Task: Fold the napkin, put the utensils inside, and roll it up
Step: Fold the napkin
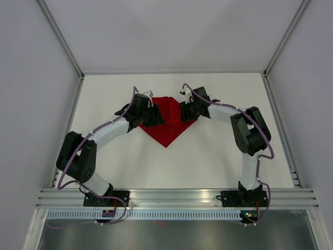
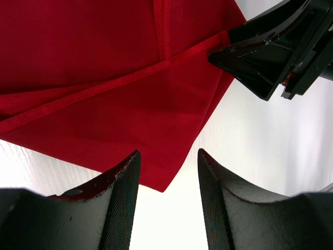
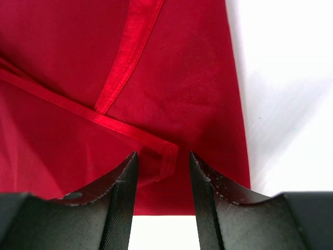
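Note:
The deep-red napkin point(image 1: 167, 126) lies partly folded at the back middle of the white table, one point towards the arms. My left gripper point(image 1: 155, 117) is open at the napkin's left side; in the left wrist view the napkin point(image 2: 104, 62) has a corner lying below the gap of the gripper point(image 2: 168, 162). My right gripper point(image 1: 184, 111) is open at the napkin's right side; in the right wrist view a folded-over hemmed corner of the napkin point(image 3: 182, 78) lies between the gripper's point(image 3: 163, 162) jaws, not clamped. The right gripper's fingers point(image 2: 260, 57) also show in the left wrist view. No utensils are in view.
The white table point(image 1: 218, 156) is bounded by grey walls left, right and back. An aluminium rail point(image 1: 177, 198) with the arm bases runs along the near edge.

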Available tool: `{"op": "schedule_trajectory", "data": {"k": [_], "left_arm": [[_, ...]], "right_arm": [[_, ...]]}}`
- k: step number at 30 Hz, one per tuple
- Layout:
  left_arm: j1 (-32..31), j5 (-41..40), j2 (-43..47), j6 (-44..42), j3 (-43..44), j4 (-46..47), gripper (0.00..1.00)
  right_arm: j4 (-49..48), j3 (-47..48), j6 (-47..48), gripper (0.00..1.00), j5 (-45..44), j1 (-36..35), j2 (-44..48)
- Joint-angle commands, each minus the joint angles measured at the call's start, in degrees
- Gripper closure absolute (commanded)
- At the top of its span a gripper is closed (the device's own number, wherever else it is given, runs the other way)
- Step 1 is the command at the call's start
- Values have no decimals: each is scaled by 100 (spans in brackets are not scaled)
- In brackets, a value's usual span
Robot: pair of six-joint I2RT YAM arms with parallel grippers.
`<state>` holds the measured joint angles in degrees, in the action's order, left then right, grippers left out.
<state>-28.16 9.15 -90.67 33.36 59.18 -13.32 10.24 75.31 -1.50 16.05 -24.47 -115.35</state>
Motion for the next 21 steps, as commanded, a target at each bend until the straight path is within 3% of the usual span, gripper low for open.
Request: {"op": "schedule_trajectory", "data": {"k": [1, 12, 21], "left_arm": [[-40, -9, -99, 39, 24, 181, 47], [-102, -9, -170, 74, 41, 216, 48], [-137, 26, -284, 83, 103, 242, 48]], "right_arm": [[66, 239, 9, 51, 170, 39, -49], [22, 99, 9, 87, 240, 170, 144], [-48, -288, 106, 94, 161, 276, 566]]}}
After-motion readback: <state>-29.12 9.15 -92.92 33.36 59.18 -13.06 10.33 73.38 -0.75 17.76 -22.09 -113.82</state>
